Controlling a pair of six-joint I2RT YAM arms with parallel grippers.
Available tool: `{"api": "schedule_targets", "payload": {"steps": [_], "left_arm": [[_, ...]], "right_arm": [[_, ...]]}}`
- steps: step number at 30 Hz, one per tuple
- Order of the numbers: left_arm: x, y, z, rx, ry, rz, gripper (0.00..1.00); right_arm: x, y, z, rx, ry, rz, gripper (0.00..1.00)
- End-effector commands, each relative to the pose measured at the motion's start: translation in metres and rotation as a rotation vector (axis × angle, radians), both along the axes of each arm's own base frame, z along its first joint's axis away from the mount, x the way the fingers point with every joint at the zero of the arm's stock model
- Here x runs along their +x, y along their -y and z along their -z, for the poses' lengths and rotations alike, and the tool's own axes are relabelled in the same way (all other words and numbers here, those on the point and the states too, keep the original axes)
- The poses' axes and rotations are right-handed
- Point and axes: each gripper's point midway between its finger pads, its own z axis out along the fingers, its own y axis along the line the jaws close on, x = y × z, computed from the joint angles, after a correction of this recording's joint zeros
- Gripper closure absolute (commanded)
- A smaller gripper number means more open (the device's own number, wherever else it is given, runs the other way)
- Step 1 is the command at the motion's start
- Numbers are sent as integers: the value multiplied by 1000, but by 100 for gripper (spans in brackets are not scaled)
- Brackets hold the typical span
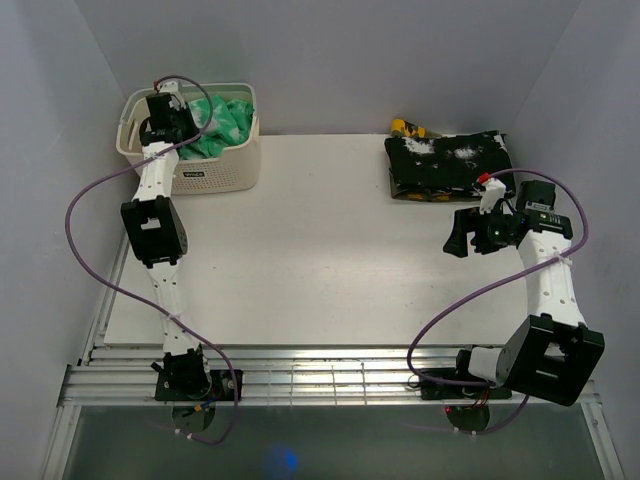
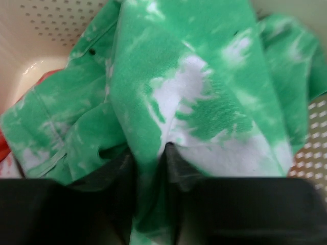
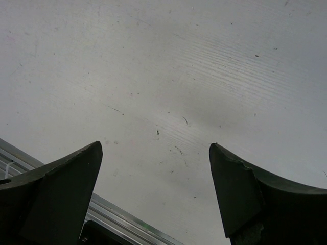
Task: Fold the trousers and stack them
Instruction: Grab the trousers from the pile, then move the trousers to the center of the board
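Note:
The trousers point(image 1: 222, 122), bright green with white blotches, lie bunched in a cream basket point(image 1: 215, 172) at the back left of the table. My left gripper point(image 1: 165, 118) reaches down into the basket. In the left wrist view a fold of the trousers point(image 2: 168, 92) runs down between the two dark fingers, and the left gripper point(image 2: 149, 163) is shut on it. My right gripper point(image 1: 458, 238) hovers over the bare table at the right, and the right gripper point(image 3: 156, 153) stands open with nothing between its fingers.
A folded black garment with white speckles point(image 1: 448, 165) lies at the back right, a yellow item point(image 1: 408, 128) behind it. A bit of red cloth point(image 2: 4, 145) shows under the trousers. The perforated basket wall point(image 2: 51, 20) surrounds the left gripper. A metal rail point(image 3: 117, 217) edges the table.

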Motion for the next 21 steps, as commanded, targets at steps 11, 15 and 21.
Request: {"api": "schedule_targets", "payload": {"steps": [11,15,21], "left_arm": [[-42,30,-355,17,953,84,100],[-95,36,-453,9,1199,93,100],[-202,62,-554,4,1495,183,100]], "right_arm": [[-1,-10,-33,20,109,-27,9],[-3,-13,-36,34,127,-34,9],[-6,-16,-41,31,167,-46,10]]}}
